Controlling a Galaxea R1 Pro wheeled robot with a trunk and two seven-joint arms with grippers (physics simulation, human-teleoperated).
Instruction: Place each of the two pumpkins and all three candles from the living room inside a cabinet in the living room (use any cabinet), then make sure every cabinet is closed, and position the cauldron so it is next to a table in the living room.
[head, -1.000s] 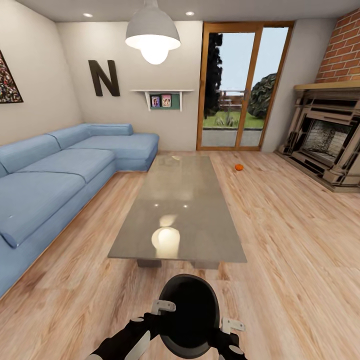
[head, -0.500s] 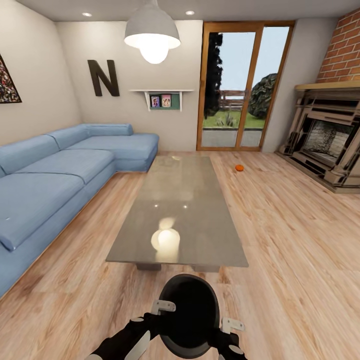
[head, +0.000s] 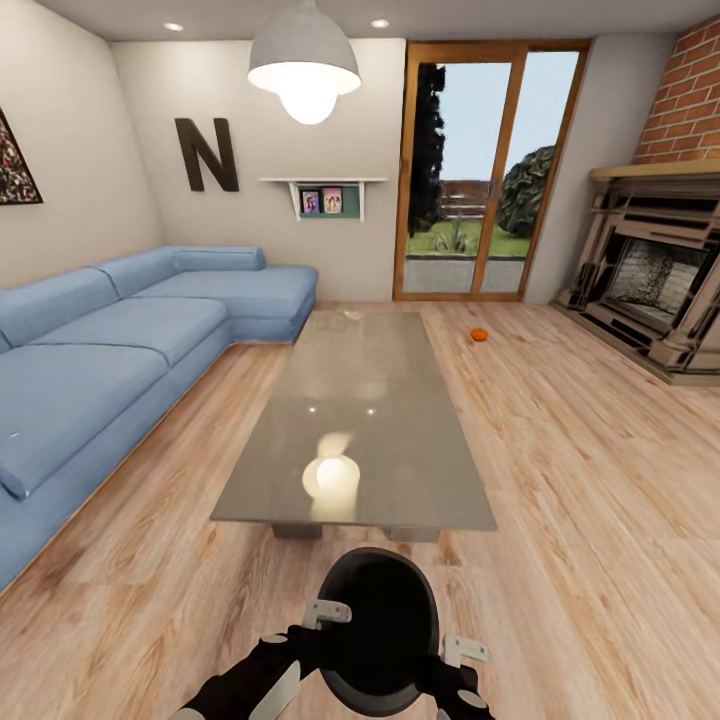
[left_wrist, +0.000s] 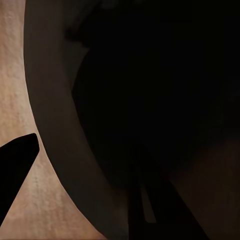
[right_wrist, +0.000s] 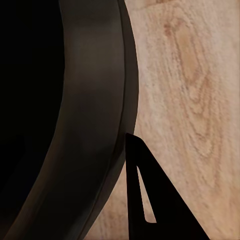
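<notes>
1. Head view takes in the pale, streaky-grained wooden plank floor (head: 590, 480), the widest surface in the room.
2. Along the wall at the robot's left runs a long light blue upholstered corner sofa (head: 120, 350) with soft, rounded cushions.
3. Down the middle stands the long low rectangular coffee table; its glossy grey tabletop (head: 370, 400) mirrors the white dome pendant lamp (head: 304, 60) as a bright round patch.
4. At the far right sits a blocky stepped stone fireplace (head: 650, 290) under red brick.
5. Just short of the table's near end, the round matt black cauldron (head: 378, 625) with its wide mouth is held between both arms, apart from the table.
6. The left claw (head: 326, 612) and right claw (head: 466, 652) show pale fingers at opposite sides of the cauldron's rim; each seems clamped on it, though the fingertips are hidden.
7. The left wrist view adds the dark hollow inside the cauldron (left_wrist: 150, 100), with one dark finger outside the wall and one inside.
8. The right wrist view adds the smooth curved outer wall (right_wrist: 85, 125) and wood grain beside it.
9. One small bright orange pumpkin (head: 479, 335) lies on the floor beyond the table, towards the wood-framed glass door (head: 480, 170).
</notes>
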